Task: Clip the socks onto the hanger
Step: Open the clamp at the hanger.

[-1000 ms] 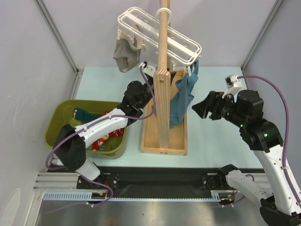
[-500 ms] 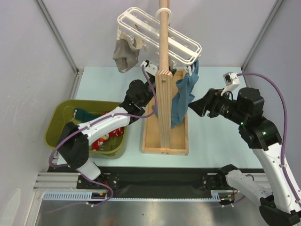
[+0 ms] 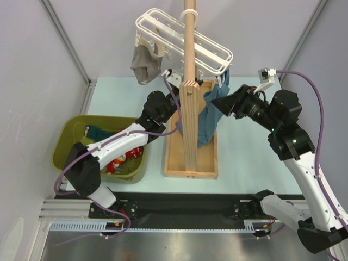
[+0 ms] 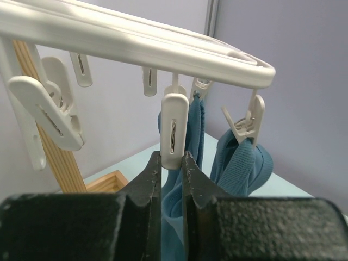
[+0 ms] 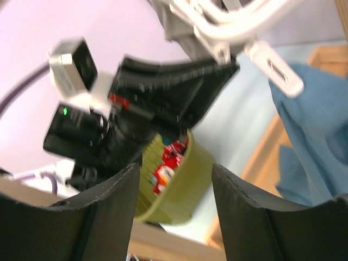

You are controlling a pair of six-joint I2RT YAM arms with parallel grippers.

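The hanger [image 3: 209,50] hangs by its hook at the top of the wooden stand [image 3: 188,125], its rim reaching out on both sides of the pole. The left gripper [image 4: 172,161] sits under that rim, its 2 fingers drawn narrow and pinching the lower end of 1 white peg [image 4: 174,128]. Other pegs dangle close on either side, and the blue garment [image 4: 239,163] hangs just behind. The right gripper [image 3: 218,103] is just beside the blue garment on the stand's right, its jaws spread wide with nothing between them; the right wall [image 3: 326,65] stands well apart from it. The socks [image 3: 118,161], red ones and 1 teal, lie in the green bin [image 3: 62,145] near the table's left edge, partly covered by the left arm. A grey-beige sock [image 3: 144,64] hangs from the hanger's left end. From above, the left gripper's tips poke out just right of the pole, and the right wrist view is blurred.
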